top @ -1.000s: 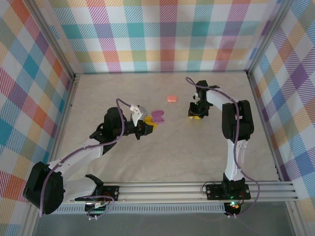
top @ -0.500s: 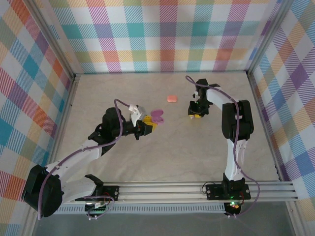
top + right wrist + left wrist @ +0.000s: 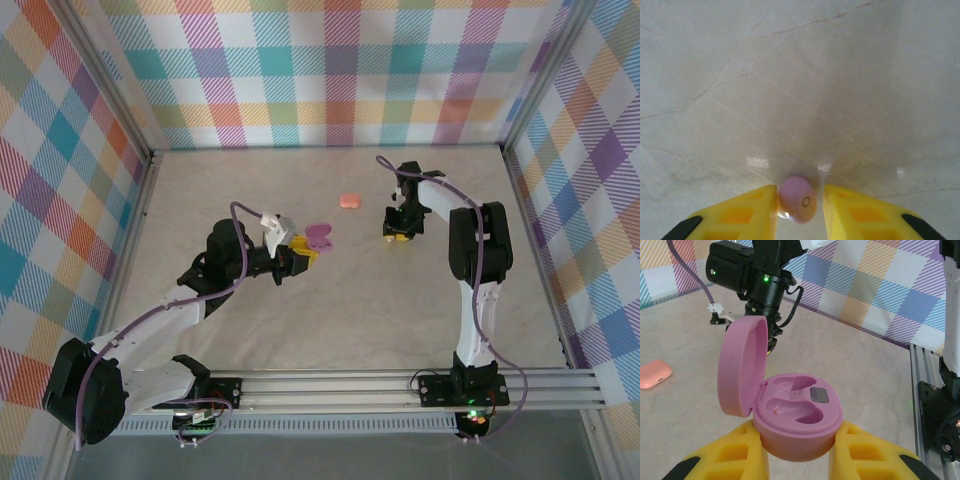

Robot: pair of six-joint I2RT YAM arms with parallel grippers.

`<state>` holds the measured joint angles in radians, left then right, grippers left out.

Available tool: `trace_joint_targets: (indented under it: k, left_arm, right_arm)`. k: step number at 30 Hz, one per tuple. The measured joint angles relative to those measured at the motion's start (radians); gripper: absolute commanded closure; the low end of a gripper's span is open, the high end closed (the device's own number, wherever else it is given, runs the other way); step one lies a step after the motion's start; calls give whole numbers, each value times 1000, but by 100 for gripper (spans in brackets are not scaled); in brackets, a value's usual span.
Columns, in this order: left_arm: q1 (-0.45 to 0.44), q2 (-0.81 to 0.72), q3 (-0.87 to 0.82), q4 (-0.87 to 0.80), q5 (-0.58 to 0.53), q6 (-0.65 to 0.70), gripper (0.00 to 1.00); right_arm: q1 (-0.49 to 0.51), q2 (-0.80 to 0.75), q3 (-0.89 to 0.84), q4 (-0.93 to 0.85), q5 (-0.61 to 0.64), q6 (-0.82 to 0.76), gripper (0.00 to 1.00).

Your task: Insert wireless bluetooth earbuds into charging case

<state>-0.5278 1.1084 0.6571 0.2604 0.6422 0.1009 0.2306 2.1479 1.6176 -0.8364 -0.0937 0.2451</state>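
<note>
Purple, tiny, likely slick: pinch the earbud (image 3: 797, 200) across its middle. Your right gripper (image 3: 800, 191) brackets it closely, grip uncertain; your left gripper (image 3: 797, 440) clamps the open case (image 3: 797, 410).

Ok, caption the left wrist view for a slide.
Left gripper holds the open, empty pink charging case.

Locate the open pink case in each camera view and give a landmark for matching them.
Top external: open pink case left of centre, in the left gripper.
Left wrist: the case bottom centre, lid up, clamped between the fingers.
Right wrist: a purple earbud on the table, flanked by the right gripper.
Landmark: closed orange case lying beyond the pink one.
</note>
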Motion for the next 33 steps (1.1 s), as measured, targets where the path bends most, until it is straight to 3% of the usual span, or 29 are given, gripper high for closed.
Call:
trace_joint_targets:
  k: [4, 18, 33]
  left_arm:
    - [0, 0, 0, 0, 0, 0, 82]
    - [0, -5, 0, 0, 2, 0, 82]
    - [-2, -6, 0, 1, 3, 0, 82]
  right_arm:
    - [0, 2, 4, 0, 5, -5, 81]
    - [18, -19, 6, -20, 26, -65, 86]
    - [187, -423, -19, -83, 193, -183, 87]
